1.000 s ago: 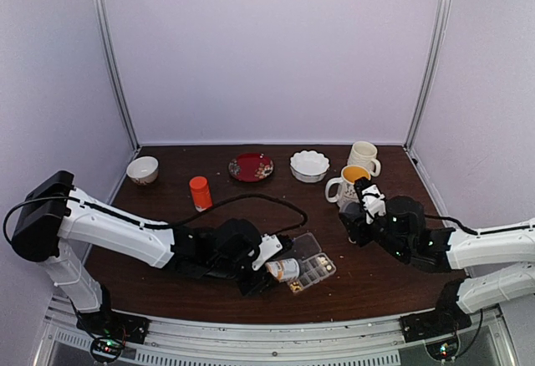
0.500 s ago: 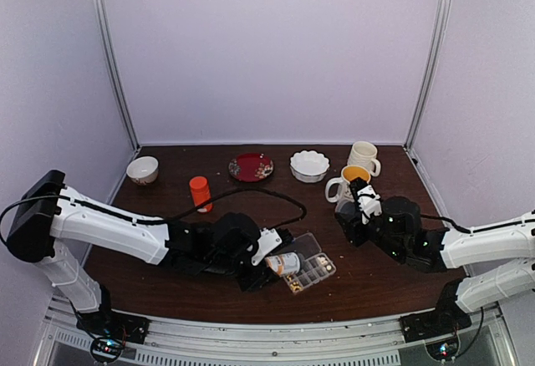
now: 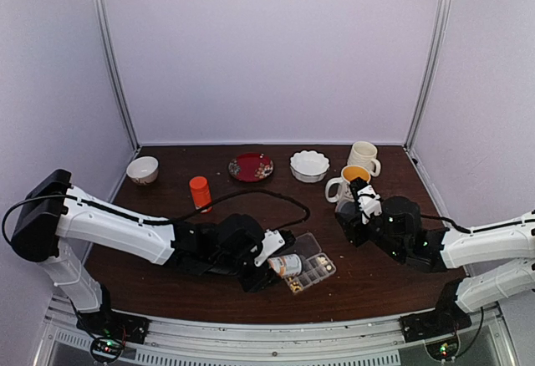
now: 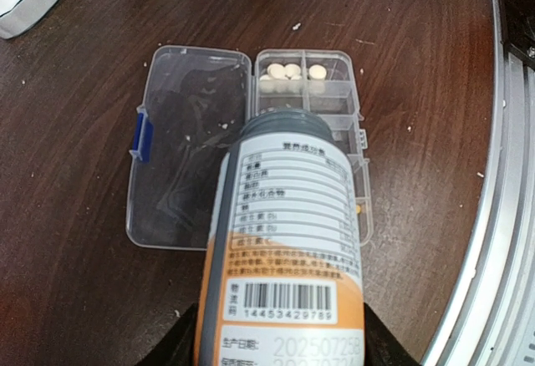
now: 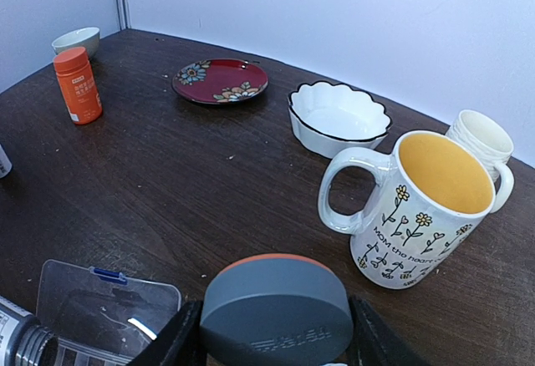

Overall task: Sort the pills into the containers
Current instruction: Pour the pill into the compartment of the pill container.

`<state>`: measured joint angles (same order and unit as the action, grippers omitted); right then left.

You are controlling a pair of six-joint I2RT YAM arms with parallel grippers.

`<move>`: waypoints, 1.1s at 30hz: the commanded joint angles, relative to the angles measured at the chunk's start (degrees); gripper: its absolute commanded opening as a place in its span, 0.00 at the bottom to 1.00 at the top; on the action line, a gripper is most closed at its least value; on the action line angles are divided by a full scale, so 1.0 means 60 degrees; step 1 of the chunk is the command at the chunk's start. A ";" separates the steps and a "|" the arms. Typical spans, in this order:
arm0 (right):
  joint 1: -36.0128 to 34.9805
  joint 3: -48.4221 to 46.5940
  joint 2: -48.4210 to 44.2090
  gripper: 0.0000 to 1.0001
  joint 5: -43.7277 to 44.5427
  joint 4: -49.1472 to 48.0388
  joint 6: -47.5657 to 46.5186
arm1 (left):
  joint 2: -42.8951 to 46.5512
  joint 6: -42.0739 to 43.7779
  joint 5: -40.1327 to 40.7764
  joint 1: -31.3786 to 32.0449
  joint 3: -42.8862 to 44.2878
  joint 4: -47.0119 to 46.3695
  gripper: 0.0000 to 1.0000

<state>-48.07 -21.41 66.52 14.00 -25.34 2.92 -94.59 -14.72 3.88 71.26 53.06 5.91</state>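
My left gripper [image 3: 269, 259] is shut on a grey-rimmed amber bottle [image 4: 284, 241] with a white label. It holds the bottle tilted, with the mouth over the clear organiser box [image 4: 355, 115]. The box also shows in the top view [image 3: 316, 271]. Its hinged lid [image 4: 188, 149] lies open to the left. Several white pills [image 4: 290, 72] lie in the far compartments, and one tan pill [image 4: 359, 209] shows beside the bottle. My right gripper [image 3: 364, 202] is shut on the grey cap [image 5: 276, 307] and holds it above the table, right of the box.
An orange bottle [image 3: 199, 192], a red plate [image 3: 251, 166], a white scalloped bowl [image 3: 309, 165], a flowered mug [image 3: 349, 184], a cream mug [image 3: 364, 156] and a small bowl [image 3: 142, 169] stand across the back. The table's metal front edge [image 4: 501, 216] is close to the box.
My left gripper has shifted the bottle slightly right, further over the box. My right gripper moved a little left with the cap, then held still.
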 commanded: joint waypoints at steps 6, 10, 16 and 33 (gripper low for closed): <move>0.0058 -0.0178 -0.0137 0.00 0.0260 -0.0114 -0.0050 | 0.0113 -0.0037 0.0061 0.0033 0.0026 -0.0500 0.00; 0.0058 -0.0155 -0.0145 0.00 0.0274 -0.0111 -0.0036 | -0.0094 -0.0116 -0.0022 0.0043 0.0842 0.0771 0.00; 0.0071 -0.0189 -0.0126 0.00 0.0274 -0.0079 -0.0055 | -0.0024 -0.0170 0.0196 0.0046 0.0528 0.0563 0.00; 0.0088 -0.0182 -0.0144 0.00 0.0303 -0.0018 -0.0033 | -0.0203 -0.0235 -0.0265 0.0055 0.0635 0.0456 0.00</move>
<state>-47.81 -21.41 66.52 14.09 -25.21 2.92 -95.04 -15.57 3.86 71.31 54.87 9.45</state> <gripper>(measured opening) 0.543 0.512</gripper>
